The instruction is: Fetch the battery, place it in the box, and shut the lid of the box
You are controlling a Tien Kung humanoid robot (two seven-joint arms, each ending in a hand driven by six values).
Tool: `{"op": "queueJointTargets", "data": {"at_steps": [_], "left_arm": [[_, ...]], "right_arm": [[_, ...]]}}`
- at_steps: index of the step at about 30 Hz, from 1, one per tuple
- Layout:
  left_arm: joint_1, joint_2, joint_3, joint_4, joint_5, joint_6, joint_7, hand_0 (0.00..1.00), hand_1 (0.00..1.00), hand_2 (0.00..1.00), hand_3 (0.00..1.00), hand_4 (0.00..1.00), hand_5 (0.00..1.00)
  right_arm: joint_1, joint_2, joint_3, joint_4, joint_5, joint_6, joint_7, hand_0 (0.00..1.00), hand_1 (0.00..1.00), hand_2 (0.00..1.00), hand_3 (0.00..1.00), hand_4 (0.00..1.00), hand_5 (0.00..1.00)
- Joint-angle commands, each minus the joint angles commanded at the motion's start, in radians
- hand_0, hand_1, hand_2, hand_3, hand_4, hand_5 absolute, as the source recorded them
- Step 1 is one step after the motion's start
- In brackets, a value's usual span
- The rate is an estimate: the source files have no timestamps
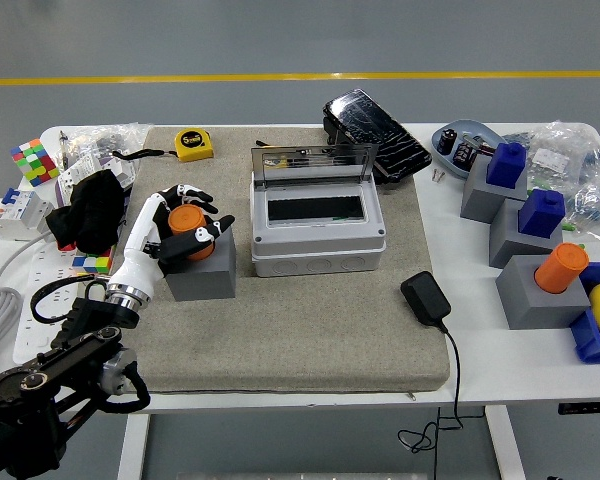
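The battery (188,219) is an orange cylinder standing in a grey block (201,273) on the left of the grey mat. My left hand (183,226), white with black fingertips, reaches in from the lower left, and its fingers are curled around the battery. The grey box (318,240) stands at the mat's middle, just right of the block. Its clear lid (315,161) stands raised at the back, and the inside is open. My right arm is not in view.
A yellow tape measure (193,144) and a black device (376,135) lie behind the box. A black charger (425,297) lies at the mat's right edge. Grey blocks with blue pieces (507,163) and another orange cylinder (561,268) stand at the right. A black cloth (90,210) lies at the left.
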Motion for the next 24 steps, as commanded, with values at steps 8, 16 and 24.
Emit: {"op": "queueJointTargets", "data": {"at_steps": [8, 16, 24], "left_arm": [[-0.017, -0.023, 0.033, 0.008, -0.051, 0.018, -0.059, 0.064, 0.026, 0.152, 0.148, 0.883, 0.002], [-0.044, -0.009, 0.027, -0.054, 0.028, 0.040, -0.036, 0.053, 0.012, 0.142, 0.143, 0.903, 0.002], [-0.161, 0.016, 0.060, -0.176, 0.349, 0.019, 0.259, 0.047, 0.015, 0.146, 0.157, 0.955, 0.002]], "right_arm": [[0.000, 0.003, -0.005, 0.000, 0.002, -0.002, 0.002, 0.668, 0.666, 0.676, 0.553, 0.902, 0.484], [0.000, 0.002, -0.003, 0.000, 0.002, -0.004, 0.005, 0.668, 0.666, 0.676, 0.553, 0.901, 0.484], [0.000, -0.001, -0.011, 0.000, 0.007, -0.005, 0.006, 0.668, 0.666, 0.676, 0.553, 0.902, 0.484]]}}
